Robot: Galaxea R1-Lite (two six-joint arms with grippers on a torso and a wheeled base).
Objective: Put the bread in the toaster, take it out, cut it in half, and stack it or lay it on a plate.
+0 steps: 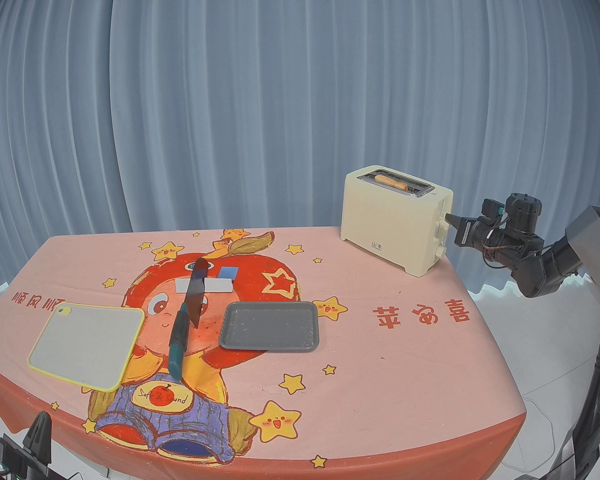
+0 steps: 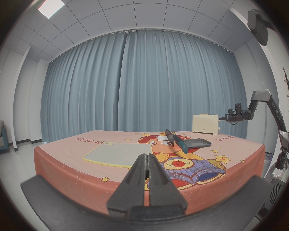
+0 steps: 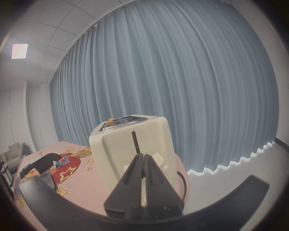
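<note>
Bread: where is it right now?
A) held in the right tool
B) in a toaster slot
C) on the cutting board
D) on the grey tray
B: the bread pokes out of a slot on top of the toaster.

Place: we take this for a robot lab staged as a mock kitchen, not a home.
Backdrop: we see a grey-blue curtain (image 2: 144, 84) running floor to ceiling behind the tabletop (image 1: 387, 375).
Ceiling: we see office-style ceiling tiles (image 2: 150, 12) and a flat panel light (image 2: 50, 6).
Floor: we see a bare pale floor (image 3: 240, 177).
Props: we see a toaster (image 1: 394, 219) on a cartoon tablecloth (image 1: 187, 400).
Corner: we see a sofa (image 3: 13, 152).
</note>
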